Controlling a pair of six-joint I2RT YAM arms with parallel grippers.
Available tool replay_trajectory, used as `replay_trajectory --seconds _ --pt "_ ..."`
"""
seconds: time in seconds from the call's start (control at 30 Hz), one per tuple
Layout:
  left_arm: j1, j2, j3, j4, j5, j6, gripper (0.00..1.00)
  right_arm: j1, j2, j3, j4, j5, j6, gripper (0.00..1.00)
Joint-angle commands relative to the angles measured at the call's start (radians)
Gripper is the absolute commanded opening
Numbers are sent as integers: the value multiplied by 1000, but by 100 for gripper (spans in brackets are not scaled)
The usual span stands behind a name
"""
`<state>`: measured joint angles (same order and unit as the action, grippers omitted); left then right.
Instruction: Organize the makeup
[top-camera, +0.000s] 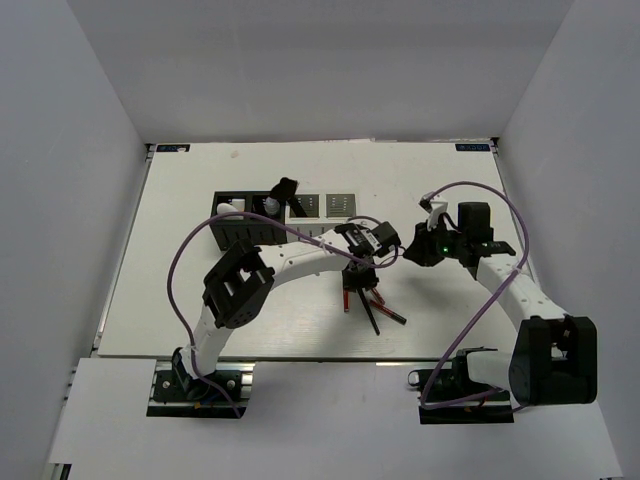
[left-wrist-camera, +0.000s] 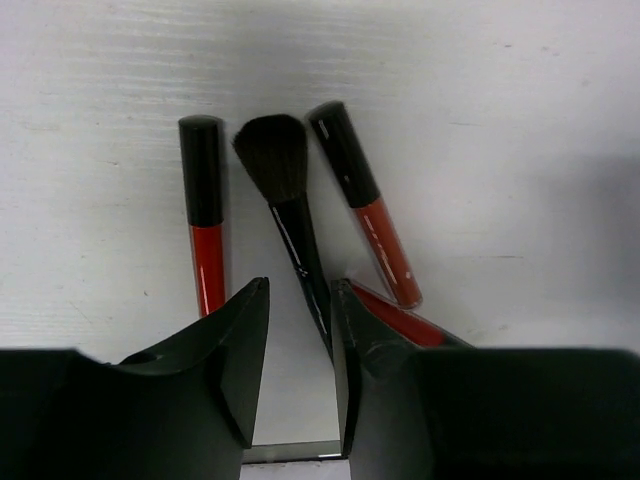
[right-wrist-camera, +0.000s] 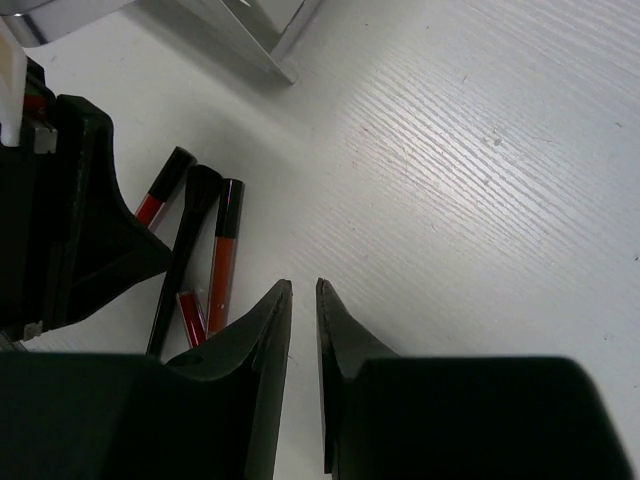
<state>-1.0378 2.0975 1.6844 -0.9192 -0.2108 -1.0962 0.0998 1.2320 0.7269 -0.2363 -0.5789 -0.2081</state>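
Straddles the handle of the black makeup brush (left-wrist-camera: 295, 235) with the left gripper (left-wrist-camera: 300, 285), jaws narrowly parted and not pinching; long axis straight ahead, bristles at the far end, red lip-gloss tubes (left-wrist-camera: 205, 215) just beside it on both sides. Shows the right gripper (right-wrist-camera: 303, 285) farther off over bare table (right-wrist-camera: 480, 150), jaws a slit apart, empty. Calls for a clean lift toward the slotted organizer (top-camera: 245, 232), close by, just behind and to the left.

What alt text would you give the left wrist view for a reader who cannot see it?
The left gripper, black fingers slightly apart, hangs over a black makeup brush whose handle runs into the gap between them, bristles pointing away. Black-capped red sticks lie either side on the white table, another partly hidden by one finger.
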Motion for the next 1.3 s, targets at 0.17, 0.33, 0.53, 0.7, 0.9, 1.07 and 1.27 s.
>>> replay_trajectory --seconds 0.17,0.33,0.53,0.7,0.9,1.07,1.27 --pt "-7 -11 20 -30 -52 -36 44 -12 -42 -34 48 -21 4 22" --pt "-7 -2 20 -17 -50 -31 44 -18 -46 -44 51 -21 7 22" --pt "-7 9 5 3 -45 -27 44 -26 -45 -49 52 -19 15 22" --pt "-7 35 29 2 -50 -21 44 -31 -48 -52 45 -19 10 22" --pt "-7 75 67 -23 -59 -19 43 -35 -46 -52 48 -21 9 22" --pt "-7 85 75 -17 -59 -19 43 -38 -45 -55 48 -24 9 22" --pt "-7 98 72 -17 -41 -21 37 -45 -45 -53 46 -27 12 22"
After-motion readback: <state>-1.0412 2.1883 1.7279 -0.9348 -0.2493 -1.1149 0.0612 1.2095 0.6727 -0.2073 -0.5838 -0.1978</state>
